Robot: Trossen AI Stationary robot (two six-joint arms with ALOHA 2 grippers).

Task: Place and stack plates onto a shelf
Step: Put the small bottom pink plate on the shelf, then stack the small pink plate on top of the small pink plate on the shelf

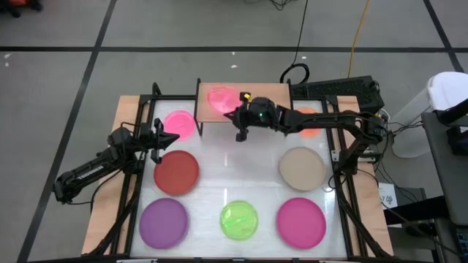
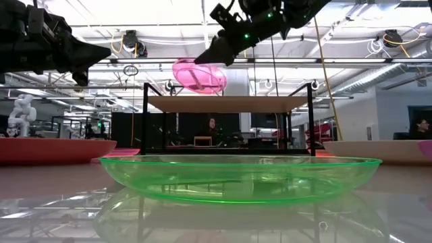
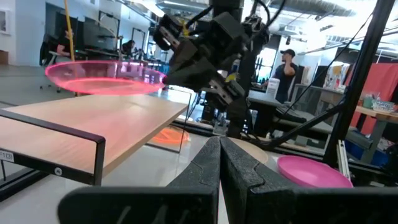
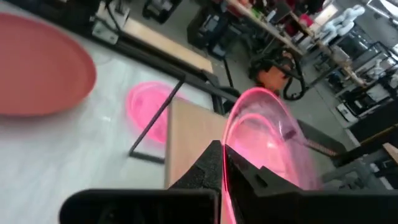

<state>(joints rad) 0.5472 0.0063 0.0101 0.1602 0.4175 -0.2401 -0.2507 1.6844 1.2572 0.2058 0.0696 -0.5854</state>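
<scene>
My right gripper is shut on a small translucent pink plate over the shelf, a light-wood board on black legs at the table's far middle. The low view shows the plate tilted, just above the board. My left gripper is shut and empty, raised at the table's left beside a second pink plate, which lies flat on the table. The red, purple, green, magenta and beige plates also lie flat there. My right arm partly covers the orange plate. My right gripper pinches the pink plate's rim between its two fingers, on the plate's near right side. The fingers come slanting down from the table's right. The plate is tilted and lifted clear, a little above the shelf board.
Black frame posts stand at the table's sides. The shelf's bare board lies to the right of the held plate. The green plate fills the low view's foreground. People show in the room beyond the table.
</scene>
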